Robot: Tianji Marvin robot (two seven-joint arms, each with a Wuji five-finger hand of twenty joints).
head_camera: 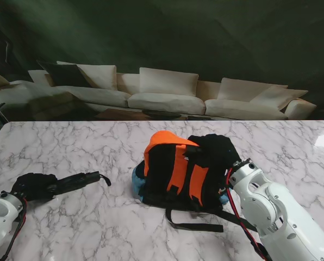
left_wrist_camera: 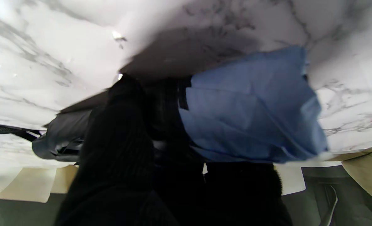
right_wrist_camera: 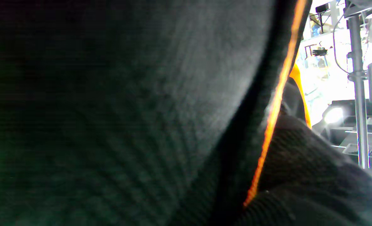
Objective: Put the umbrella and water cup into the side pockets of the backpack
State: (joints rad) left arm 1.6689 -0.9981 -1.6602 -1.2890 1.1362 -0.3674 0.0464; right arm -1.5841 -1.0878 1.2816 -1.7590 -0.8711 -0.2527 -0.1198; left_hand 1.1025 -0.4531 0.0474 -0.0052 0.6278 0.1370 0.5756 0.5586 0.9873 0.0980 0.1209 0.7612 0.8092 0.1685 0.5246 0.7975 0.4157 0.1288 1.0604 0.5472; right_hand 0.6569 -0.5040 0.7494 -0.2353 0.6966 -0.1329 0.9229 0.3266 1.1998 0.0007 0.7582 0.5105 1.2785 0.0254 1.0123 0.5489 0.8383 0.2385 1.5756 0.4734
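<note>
The left hand (head_camera: 34, 185) is gripping the dark folded fabric umbrella (head_camera: 75, 181), soft-sleeved around a stiff core. The right hand (head_camera: 219, 152) is clutching the floppy orange-and-black backpack (head_camera: 175, 171).

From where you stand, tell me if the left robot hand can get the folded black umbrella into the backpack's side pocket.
Probably yes: left robot hand grips the folded black umbrella, with bare marble between it and the orange-and-black backpack.

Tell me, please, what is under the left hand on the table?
The folded black umbrella lies under the left hand, its strap end sticking out toward the backpack. The part beneath the glove is covered, so the grip itself cannot be seen.
</note>
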